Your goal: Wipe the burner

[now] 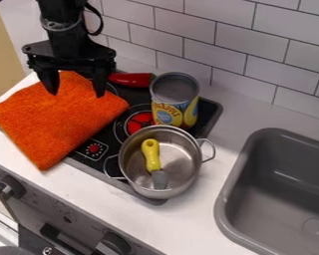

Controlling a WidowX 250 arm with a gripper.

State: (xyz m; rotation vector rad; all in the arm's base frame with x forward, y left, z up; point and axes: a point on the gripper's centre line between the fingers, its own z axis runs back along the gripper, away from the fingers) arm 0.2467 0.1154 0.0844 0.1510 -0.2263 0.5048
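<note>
The red-centred burner you are asked to wipe is below and to the right of your gripper in the view, its ring partly hidden by the can and the pot. Your orange cloth lies spread under and below the gripper, over part of the black stovetop and onto the white counter, with one corner near that burner. The gripper hangs down over the cloth's upper part, its two fingers set well apart with nothing clamped between them; you cannot tell from here whether the tips touch the fabric. Just right of the gripper you have a red, pepper-like object lying toward the back of the stovetop, and past it an upright can with a yellow label. Lower right of the gripper, in front of the can, sits a metal pot with two looped handles, holding a utensil with a yellow grip and a grey end. Well apart from the gripper, farther to the lower right, is the grey sink. A white tiled wall stands to its right, and control knobs line the stove front below it.
</note>
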